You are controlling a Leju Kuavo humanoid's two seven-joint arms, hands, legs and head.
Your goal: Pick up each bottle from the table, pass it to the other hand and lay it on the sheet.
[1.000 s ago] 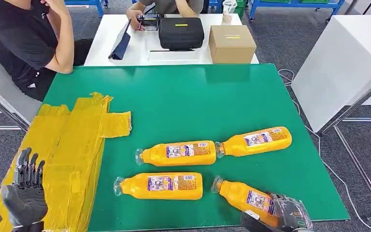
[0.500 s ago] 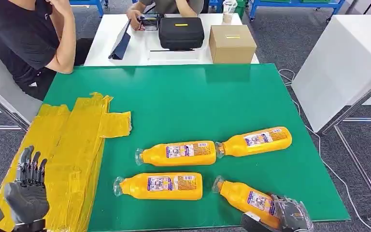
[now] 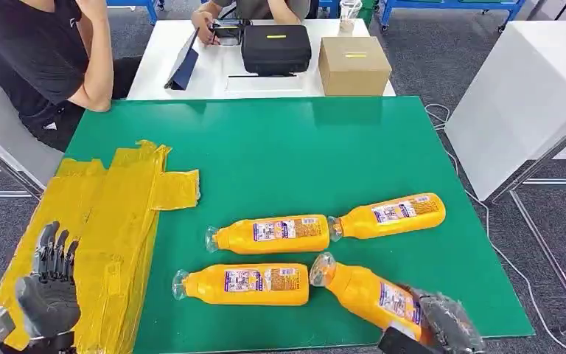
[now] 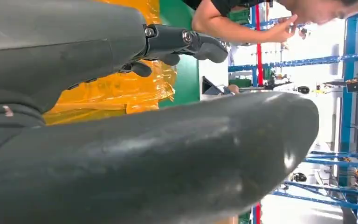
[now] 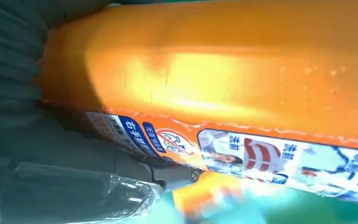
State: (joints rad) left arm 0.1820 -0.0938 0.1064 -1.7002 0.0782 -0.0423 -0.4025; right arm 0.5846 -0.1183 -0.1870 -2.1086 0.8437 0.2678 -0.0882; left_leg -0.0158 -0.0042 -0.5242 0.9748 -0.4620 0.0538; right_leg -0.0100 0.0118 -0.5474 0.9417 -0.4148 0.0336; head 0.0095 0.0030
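bottles: four orange plastic bottles with clear caps and printed labels, on the green counter (image 3: 280,147).
held bottle (image 3: 365,291): base gripped by the right hand (image 3: 442,332), cap end raised and tilted toward the others.
near bottle (image 3: 243,284): lying flat, just beside the held one's cap.
middle bottle (image 3: 273,234): lying flat, behind it.
far bottle (image 3: 390,215): lying flat, its cap at the middle bottle's base.
sheet (image 3: 110,221): crumpled yellow plastic, at the counter's left edge.
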